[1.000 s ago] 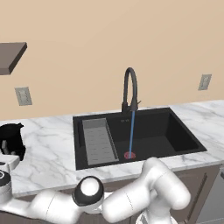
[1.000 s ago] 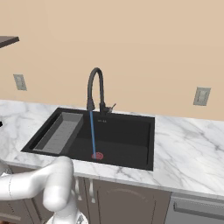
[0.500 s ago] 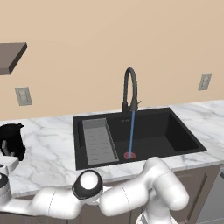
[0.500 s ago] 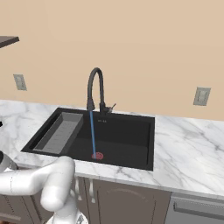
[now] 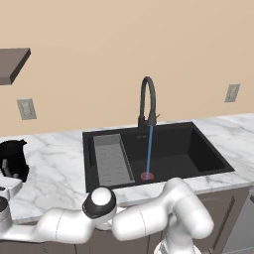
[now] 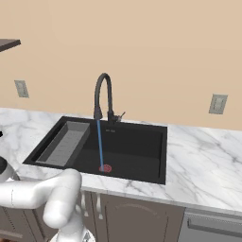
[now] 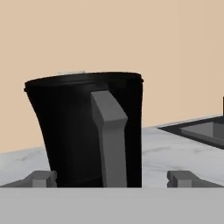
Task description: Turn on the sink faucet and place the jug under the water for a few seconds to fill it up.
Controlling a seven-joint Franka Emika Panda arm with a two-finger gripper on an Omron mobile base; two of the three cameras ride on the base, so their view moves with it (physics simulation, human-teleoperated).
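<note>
left base view: the sink faucet (image 5: 147, 101) stands behind the sink (image 5: 208, 151), its arched spout turned down over the basin. the water (image 5: 149, 151) falls as a thin straight blue stream onto the red drain ring (image 5: 147, 175). a grey ribbed tray (image 5: 112, 159) lies along the basin's left side. the jug (image 5: 13, 158) stands upright on the marble counter (image 5: 54, 166) at the picture's far left, well apart from the sink. the white arm (image 5: 144, 221) reaches low across the foreground toward that side.

right base view: faucet (image 6: 104, 96), stream (image 6: 99, 144) and sink (image 6: 142, 151) appear from the other side, with 1 wall outlet (image 6: 218, 104) to the right of the tap.

hand view: the jug (image 7: 74, 131) is close ahead, its grey handle (image 7: 109, 138) facing the camera. the gripper (image 7: 112, 178) is spread wide, 1 fingertip (image 7: 41, 178) at each side of the jug's base, holding nothing; whether the tips touch the jug cannot be told.
</note>
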